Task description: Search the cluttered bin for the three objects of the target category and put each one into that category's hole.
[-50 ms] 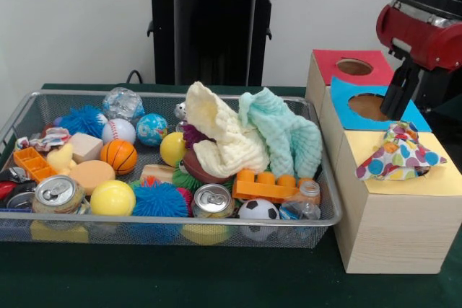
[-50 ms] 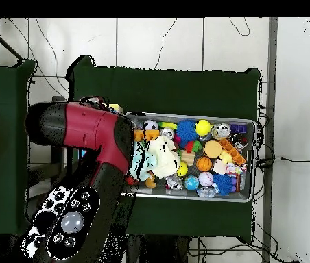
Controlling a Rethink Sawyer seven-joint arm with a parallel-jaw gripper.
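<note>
Polka-dot cloth [image 1: 399,153] half down yellow hole [image 1: 426,172]

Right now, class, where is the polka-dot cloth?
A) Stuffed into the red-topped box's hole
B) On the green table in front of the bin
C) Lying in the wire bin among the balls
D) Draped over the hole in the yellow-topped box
D: the polka-dot cloth lies bunched over the hole of the yellow-topped box, outside the wire bin.

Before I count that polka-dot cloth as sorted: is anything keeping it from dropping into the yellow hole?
Nothing else sits there. The polka-dot cloth lies bunched over the hole in the yellow box top, mostly still above it, spread wider than the opening. The gripper is above and behind it, over the blue panel.
</note>
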